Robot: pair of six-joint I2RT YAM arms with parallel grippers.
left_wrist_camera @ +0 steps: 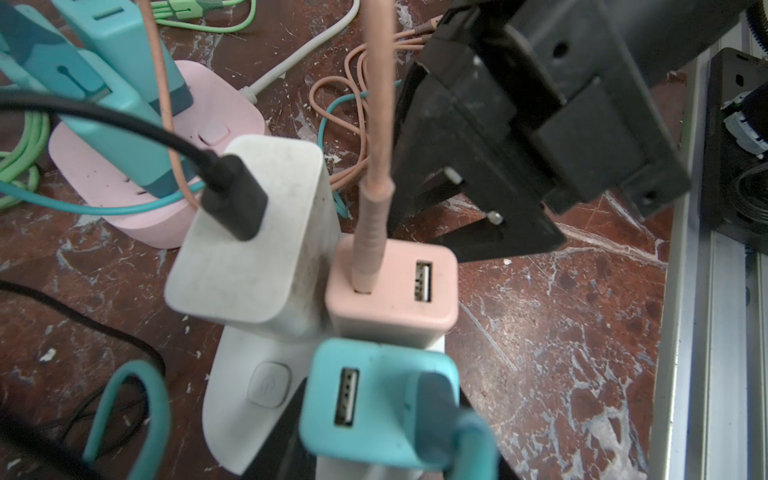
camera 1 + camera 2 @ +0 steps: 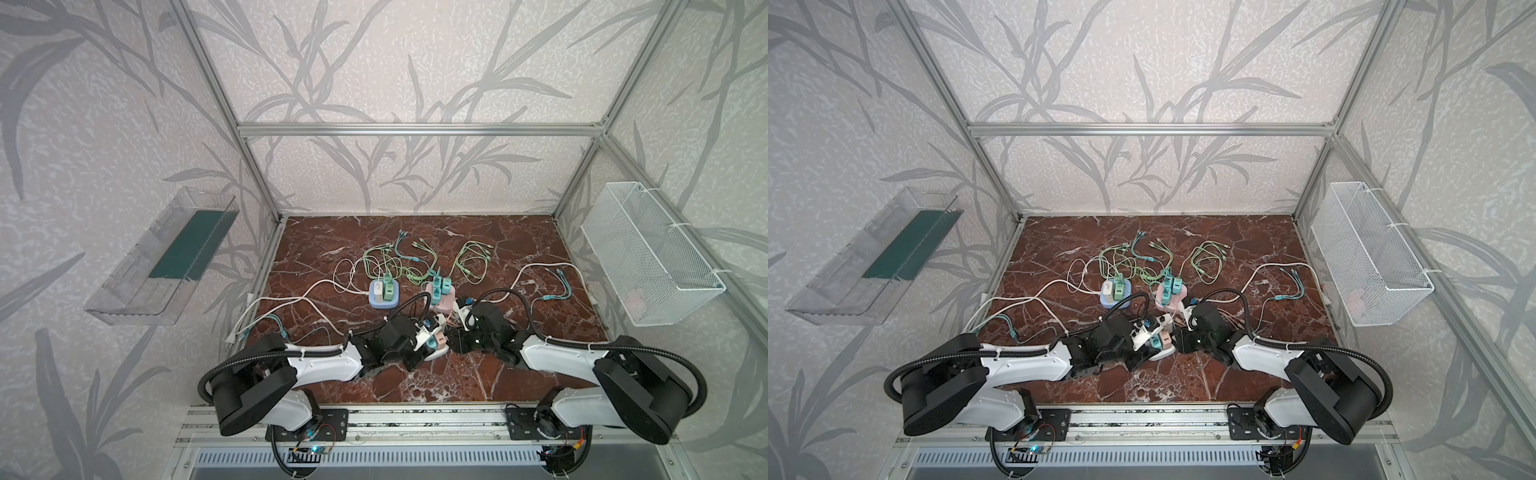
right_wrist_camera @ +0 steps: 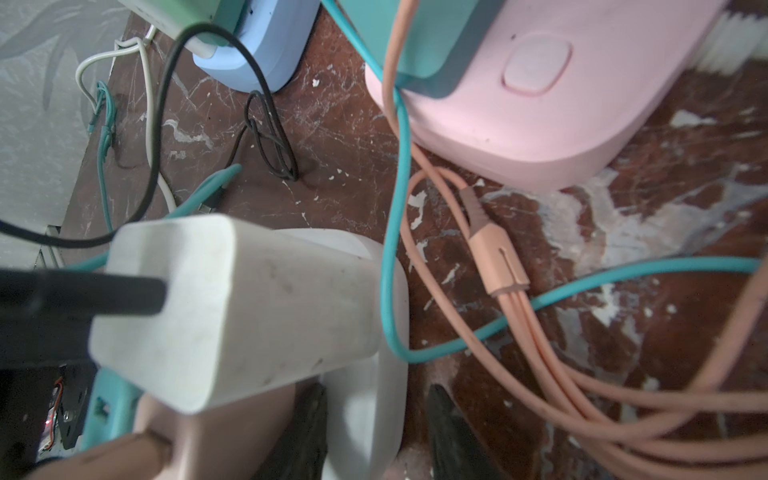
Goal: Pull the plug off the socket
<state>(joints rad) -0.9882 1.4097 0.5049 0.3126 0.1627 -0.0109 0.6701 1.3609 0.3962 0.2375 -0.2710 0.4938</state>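
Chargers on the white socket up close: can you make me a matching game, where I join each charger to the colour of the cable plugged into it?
Chargers:
1. white charger
2. pink charger
3. teal charger

Cable colours:
a. teal
b. black
c. pink

Right pairs: 1-b, 2-c, 3-a.
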